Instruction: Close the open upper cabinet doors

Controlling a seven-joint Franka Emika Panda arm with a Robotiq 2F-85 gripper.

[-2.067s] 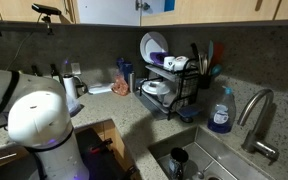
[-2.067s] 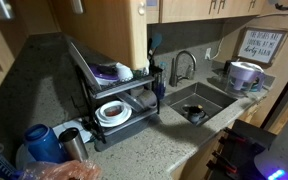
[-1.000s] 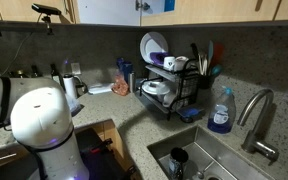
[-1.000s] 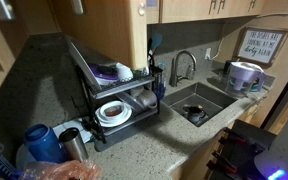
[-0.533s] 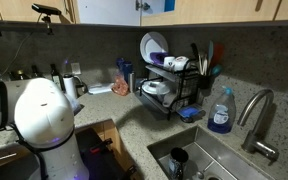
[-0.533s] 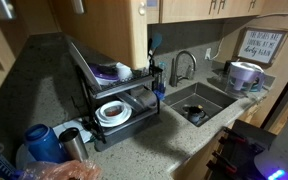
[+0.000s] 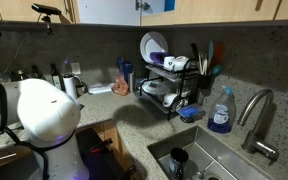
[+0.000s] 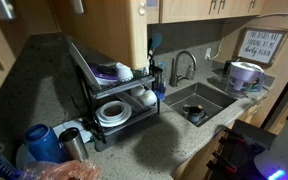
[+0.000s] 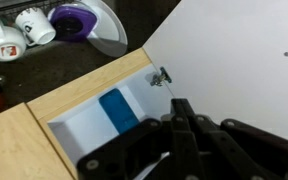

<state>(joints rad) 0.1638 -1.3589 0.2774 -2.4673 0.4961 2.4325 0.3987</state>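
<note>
The open upper cabinet door shows as a honey-brown panel in an exterior view (image 8: 99,30), swung out above the dish rack. In the wrist view its white inner face (image 9: 234,50) fills the right side, with a hinge (image 9: 161,77) at the cabinet frame. The white cabinet interior (image 9: 79,125) holds a blue object (image 9: 117,110); it also shows at the top of an exterior view (image 7: 114,10). My gripper (image 9: 179,104) is dark, its fingers pressed together, close to the door's inner face. The gripper itself is out of both exterior views.
The dish rack (image 7: 169,85) with plates and mugs stands on the counter below the cabinet (image 8: 114,95). A sink (image 8: 199,100), faucet (image 7: 256,115) and soap bottle (image 7: 221,112) lie beside it. My white arm (image 7: 44,110) rises at the counter's front. Closed cabinet doors (image 8: 219,8) run alongside.
The white arm joint has shifted to the right in the exterior view. The door and the counter objects look unchanged.
</note>
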